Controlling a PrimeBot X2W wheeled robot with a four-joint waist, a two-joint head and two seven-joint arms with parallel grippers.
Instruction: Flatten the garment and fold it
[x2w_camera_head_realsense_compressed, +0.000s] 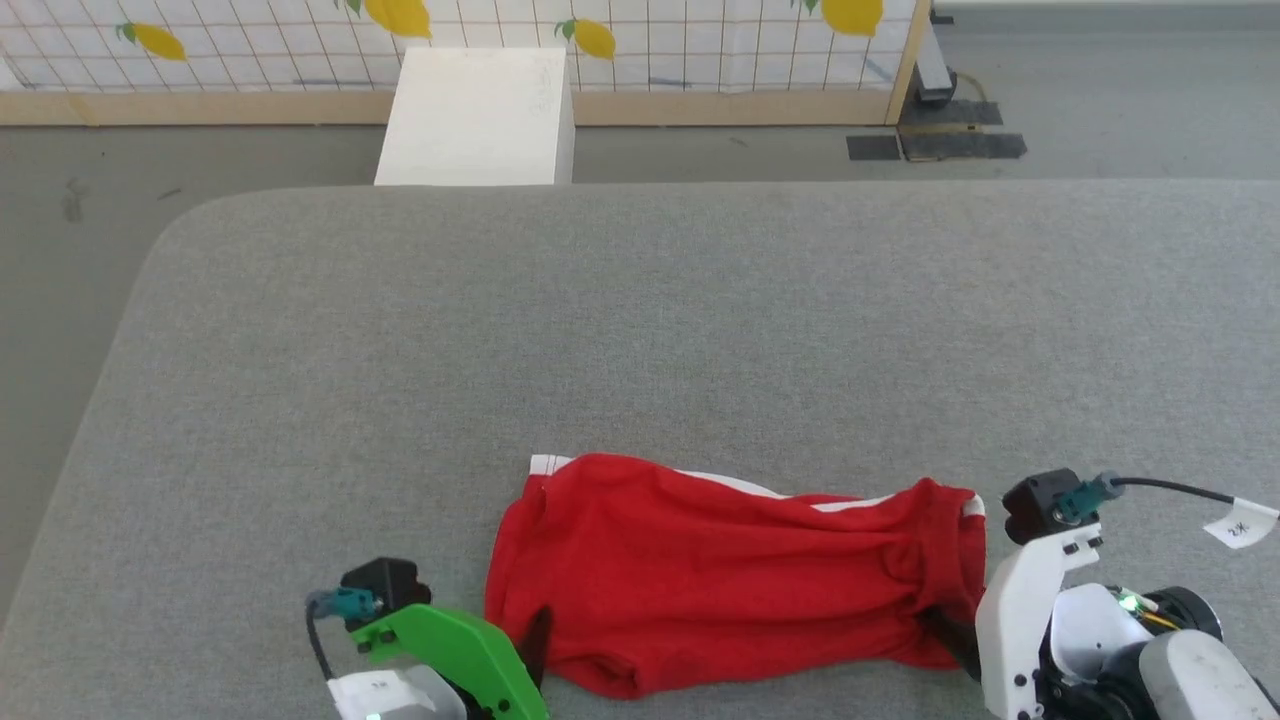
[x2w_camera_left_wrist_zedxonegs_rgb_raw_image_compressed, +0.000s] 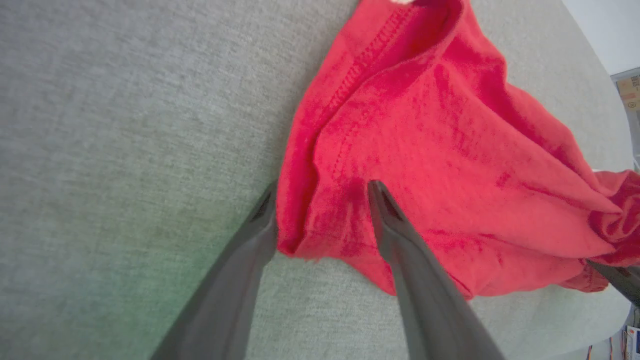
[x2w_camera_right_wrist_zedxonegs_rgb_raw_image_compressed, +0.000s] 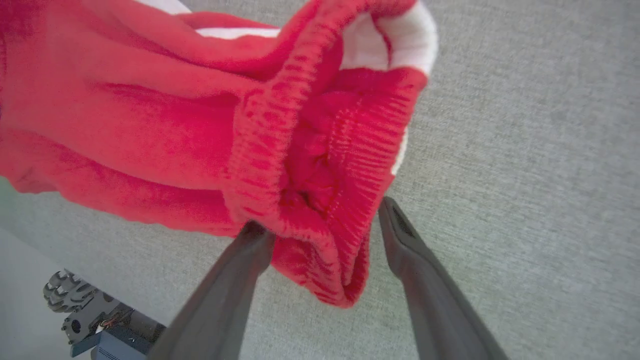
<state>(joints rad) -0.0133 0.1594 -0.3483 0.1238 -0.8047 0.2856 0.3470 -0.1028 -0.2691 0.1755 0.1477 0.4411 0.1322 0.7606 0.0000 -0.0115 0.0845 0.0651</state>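
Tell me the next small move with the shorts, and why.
Probably lift both clear. The left end effector and right end effector stand open at opposite ends of the shorts, which lie stretched but creased on the table; nothing is gripped, so folding needs a fresh hold.

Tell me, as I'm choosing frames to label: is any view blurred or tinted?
Head view: even light, red shorts sharp. Left wrist view: green tint on the grey tabletop at lower left, fingers soft. Right wrist view: the shorts' ribbed waistband close up and slightly blurred.
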